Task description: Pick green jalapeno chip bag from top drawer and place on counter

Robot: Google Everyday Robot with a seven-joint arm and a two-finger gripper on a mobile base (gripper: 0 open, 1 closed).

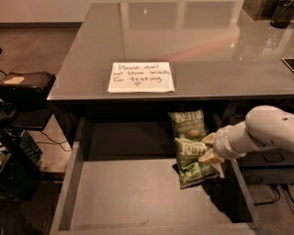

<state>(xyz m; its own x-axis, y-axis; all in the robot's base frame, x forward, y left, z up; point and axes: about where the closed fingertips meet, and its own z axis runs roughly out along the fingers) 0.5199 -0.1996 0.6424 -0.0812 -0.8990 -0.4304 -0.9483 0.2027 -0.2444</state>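
Observation:
The top drawer [138,193] stands pulled open below the counter [183,41]. The light-green jalapeno chip bag [192,161] is buckled up between my closing fingertips on the drawer floor at the right. A darker green Kettle bag [187,124] lies just behind it. My gripper [209,148] reaches in from the right on a white arm and sits at the light-green bag's right edge. Its two tan fingertips [208,138] stand apart, one at the bag's upper right corner and one over its right side. The bag rests on the drawer floor.
A white handwritten note [140,77] lies on the counter's front edge, above the drawer. A dark object [281,13] stands at the counter's far right corner. Black equipment and cables [23,92] sit on the floor at left. The drawer's right wall [243,193] is close under my arm.

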